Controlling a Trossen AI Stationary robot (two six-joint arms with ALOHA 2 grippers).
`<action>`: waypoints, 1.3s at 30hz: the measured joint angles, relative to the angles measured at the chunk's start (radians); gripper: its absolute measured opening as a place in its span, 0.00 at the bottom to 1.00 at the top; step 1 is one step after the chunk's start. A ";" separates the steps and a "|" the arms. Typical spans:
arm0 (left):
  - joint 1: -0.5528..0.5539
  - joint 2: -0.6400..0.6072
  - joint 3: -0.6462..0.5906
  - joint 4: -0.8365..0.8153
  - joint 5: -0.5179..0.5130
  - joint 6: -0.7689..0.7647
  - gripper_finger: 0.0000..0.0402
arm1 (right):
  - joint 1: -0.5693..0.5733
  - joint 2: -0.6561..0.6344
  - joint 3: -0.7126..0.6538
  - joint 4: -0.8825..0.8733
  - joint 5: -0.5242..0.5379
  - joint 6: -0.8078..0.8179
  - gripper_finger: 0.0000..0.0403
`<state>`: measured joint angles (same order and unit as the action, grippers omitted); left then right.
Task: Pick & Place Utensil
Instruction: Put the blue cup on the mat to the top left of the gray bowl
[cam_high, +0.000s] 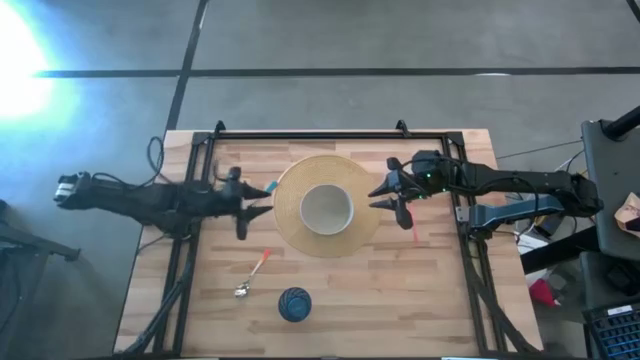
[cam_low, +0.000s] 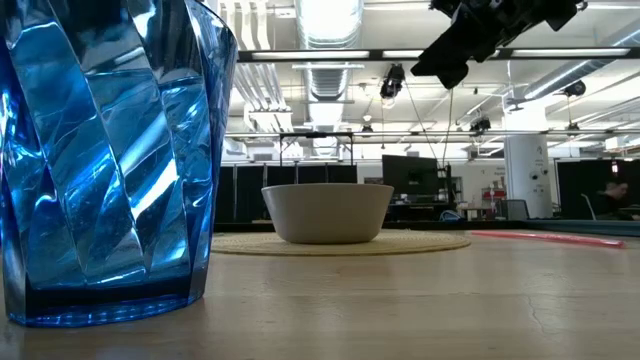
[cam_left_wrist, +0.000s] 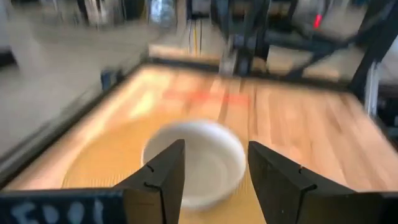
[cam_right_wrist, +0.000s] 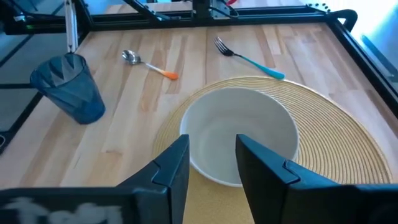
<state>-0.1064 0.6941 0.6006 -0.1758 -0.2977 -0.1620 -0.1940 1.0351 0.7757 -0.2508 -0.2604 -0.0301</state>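
Both grippers, left (cam_high: 268, 200) and right (cam_high: 377, 193), open and empty beside white round bowl (cam_high: 326, 210) on woven straw mat (cam_high: 290, 228).
Orange-handled metal spoon (cam_high: 254, 273) lying diagonal, bowl end toward blue faceted plastic cup (cam_high: 294, 304); blue-handled fork (cam_right_wrist: 247, 57) beside mat.

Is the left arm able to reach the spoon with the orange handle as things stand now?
Probably yes. The spoon lies on bare wood off to the side of the left tool, whose fingers stand open, and nothing lies between them; the blue cup stands beyond the spoon.

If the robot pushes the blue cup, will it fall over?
Maybe. The blue cup stands upright, tall with a narrower base, so a high push might tip it. It looks like thin, see-through plastic, so it is probably light and slides easily on the wooden table.
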 joint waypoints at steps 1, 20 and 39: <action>0.000 0.021 0.053 -0.054 0.000 -0.018 0.42 | 0.000 0.001 0.000 0.000 0.000 0.000 0.30; -0.028 0.442 0.617 -0.702 0.207 -0.250 0.42 | 0.000 0.013 -0.061 0.028 0.000 -0.013 0.29; -0.189 0.599 0.688 -0.724 0.366 -0.444 0.42 | 0.000 0.013 -0.138 0.181 0.000 0.004 0.31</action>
<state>-0.2951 1.2931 1.2886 -0.8996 0.0686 -0.6056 -0.1944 1.0481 0.6380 -0.0696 -0.2600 -0.0265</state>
